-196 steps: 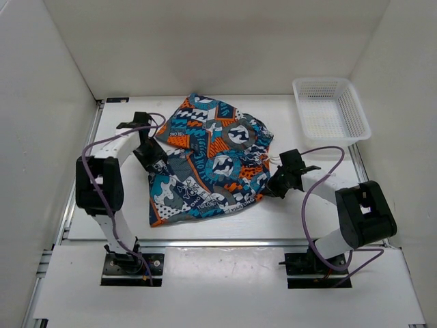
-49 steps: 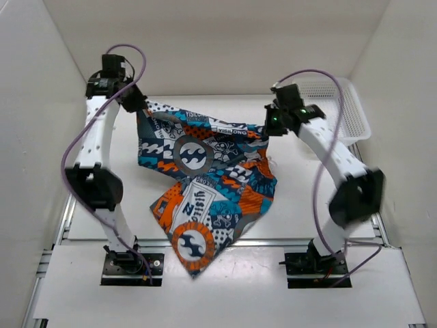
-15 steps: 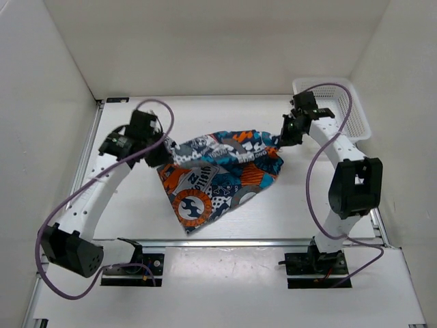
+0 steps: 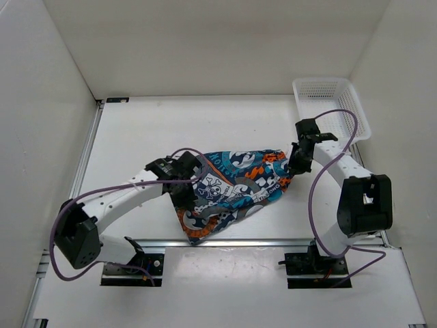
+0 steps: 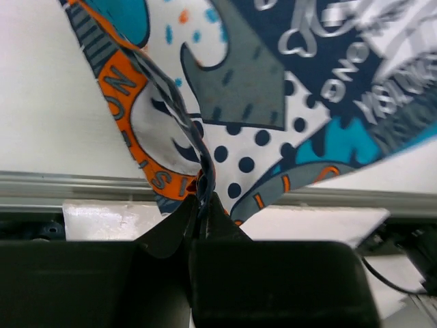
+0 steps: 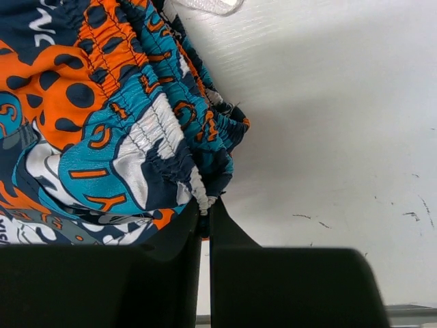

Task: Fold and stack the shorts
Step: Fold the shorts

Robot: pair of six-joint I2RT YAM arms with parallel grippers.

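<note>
Though the shorts (image 4: 235, 183) have sunk toward the desk's (image 4: 147, 130) front edge, left pincer (image 5: 200, 201) and right pincer (image 6: 204, 205) still pinch them. The basket (image 4: 329, 102) stands apart.

The left arm (image 4: 116, 201) and right arm (image 4: 339, 162) were white tubes with black joint blocks, each trailing a purple cable (image 4: 309, 205). The left gripper (image 5: 199, 199) had matte black fingers (image 5: 164, 236).

R gripper (image 6: 203, 213) pinching shorts (image 6: 102, 130) waistband, above table (image 6: 328, 123)
</note>
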